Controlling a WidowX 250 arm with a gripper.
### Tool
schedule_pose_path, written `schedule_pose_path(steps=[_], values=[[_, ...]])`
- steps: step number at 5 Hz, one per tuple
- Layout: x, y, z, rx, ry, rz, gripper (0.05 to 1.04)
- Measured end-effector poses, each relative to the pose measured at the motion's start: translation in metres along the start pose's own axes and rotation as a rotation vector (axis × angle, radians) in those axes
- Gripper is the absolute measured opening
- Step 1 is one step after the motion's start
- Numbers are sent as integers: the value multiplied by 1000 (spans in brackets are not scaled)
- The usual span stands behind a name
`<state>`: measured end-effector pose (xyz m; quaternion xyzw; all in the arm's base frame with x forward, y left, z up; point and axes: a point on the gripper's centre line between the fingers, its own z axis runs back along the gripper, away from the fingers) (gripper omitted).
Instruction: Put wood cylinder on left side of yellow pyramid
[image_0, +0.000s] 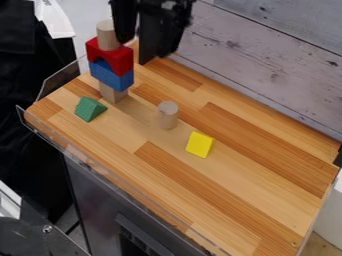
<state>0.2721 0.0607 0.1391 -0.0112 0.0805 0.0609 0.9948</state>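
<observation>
The worktop (227, 200) is of butcher-block wood, long honey and darker brown strips glued edge to edge with the grain running slantwise. A clear, glossy plastic rim (57, 137) edges its lower-left side. Behind the far edge stands a wall (267, 60) of pale grey boards, knotted and flecked.

The black gripper (139, 47) hangs at the top of the view, over the worktop's upper-left end and just beside the stack's top. Its fingers stand apart with a gap between them; they look matte and blocky.

The smooth, pale wood cylinder (168, 115) stands upright on its round base near the middle of the worktop's upper-left half. It is up and to the left of the yellow block (200, 144), near it but not touching. That block, smooth and solid-coloured, shows one broad four-sided face and a narrower slanting side.

Near the upper-left end rises a stack: a plain wood block (113, 93) at the bottom, a blue block (113, 79) on it, then a red block (115, 59) with a hollowed lower edge, and an upright second cylinder (106, 36) of bare wood on top. Toward the worktop's left corner lies a green triangular prism (89, 109), ridge up, with flat sloping faces.
</observation>
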Motion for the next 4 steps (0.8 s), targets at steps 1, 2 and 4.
schedule_pose_path(steps=[1, 2, 4], values=[[5, 17, 18, -26, -34, 35, 999], [11, 37, 26, -55, -53, 77, 999], [15, 61, 26, -82, -47, 114, 999]])
